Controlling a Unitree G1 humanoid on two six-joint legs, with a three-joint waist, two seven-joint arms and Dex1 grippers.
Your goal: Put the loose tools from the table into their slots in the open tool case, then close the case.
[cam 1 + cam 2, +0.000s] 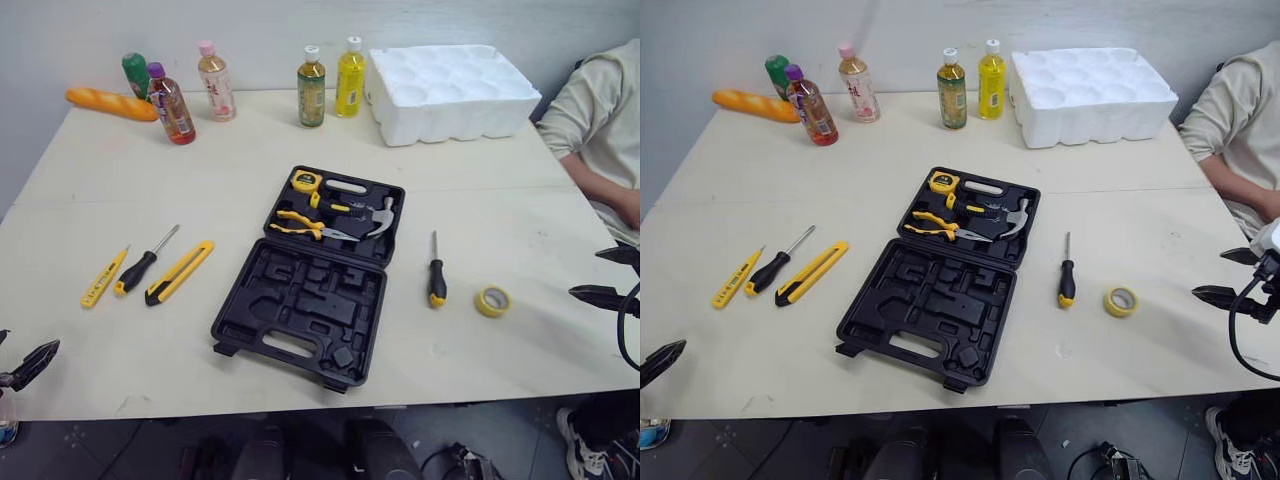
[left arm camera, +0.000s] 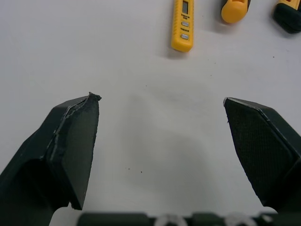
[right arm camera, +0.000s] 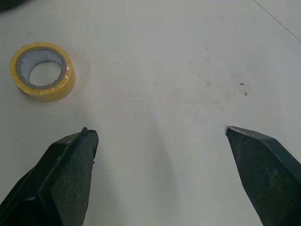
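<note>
Reaching for the nearest loose tool turns on one offset, so we start there. Our right gripper hangs over the table with its two fingers spread wide and nothing between them. The tape roll lies flat, hole up, near it on the side towards the tool case, between the gripper and the case. It sits off the line of the fingers, so we judge the hand must shift inboard before it comes down. Being round, the roll has no long axis, so wrist turn should matter little.

Beyond the roll, nearer the case, lies the right screwdriver. Its handle is towards us and its shaft points away, so its long axis runs roughly crosswise to the reach from this gripper.

Our left gripper is likewise spread wide and empty, low over bare table. Ahead of it and towards the case lie three tools side by side: the yellow tester pen closest, then the left screwdriver, then the utility knife. All three slant the same way, their far ends leaning towards the case, well apart from these fingertips.

We judge the right arm no better placed, since the roll is no nearer to it than the tester pen is to the left. The near half of the case looks empty, its lid open.
</note>
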